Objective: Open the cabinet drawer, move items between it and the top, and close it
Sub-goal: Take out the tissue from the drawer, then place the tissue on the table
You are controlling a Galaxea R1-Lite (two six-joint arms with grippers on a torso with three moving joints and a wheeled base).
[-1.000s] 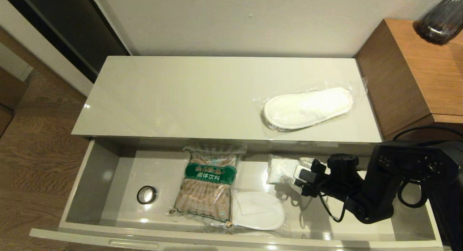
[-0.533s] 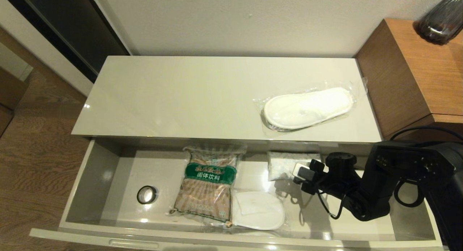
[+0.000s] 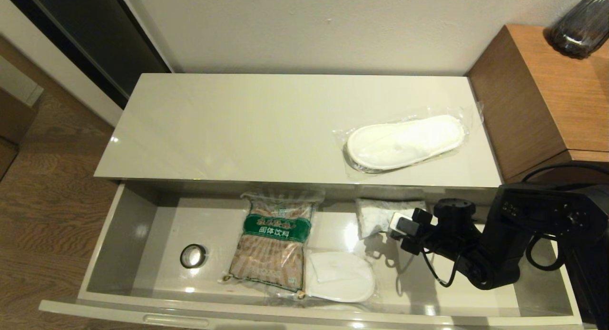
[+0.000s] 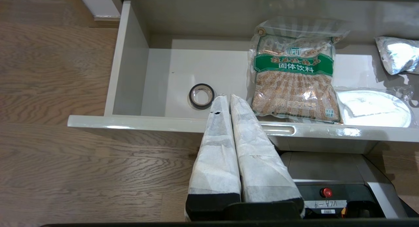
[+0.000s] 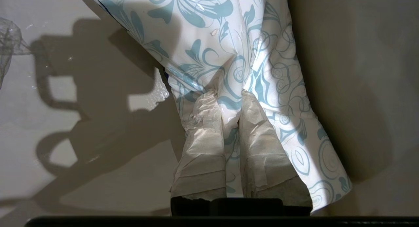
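Note:
The cabinet drawer [image 3: 119, 235] stands pulled out below the top [image 3: 247, 125]. At the drawer's back right my right gripper [image 3: 391, 225] is shut on the white tissue pack [image 3: 373, 216]. The right wrist view shows both fingers [image 5: 203, 122] pinching a fold of the blue-printed tissue pack [image 5: 209, 34]. One pair of bagged white slippers [image 3: 404, 142] lies on the top at the right. Another slipper [image 3: 340, 275] lies in the drawer near its front. My left gripper [image 4: 227, 96] is shut and empty, hovering before the drawer front [image 4: 131, 122].
A brown packet with a green band [image 3: 273, 239] and a small black tape roll [image 3: 193, 256] lie in the drawer. A taller orange-brown wooden unit [image 3: 537, 97] with a dark vase [image 3: 583, 25] borders the cabinet on the right. Wood floor lies to the left.
My right gripper has shifted slightly toward the drawer's back and then to the right, and the tissue pack has moved with it. Nothing else has moved.

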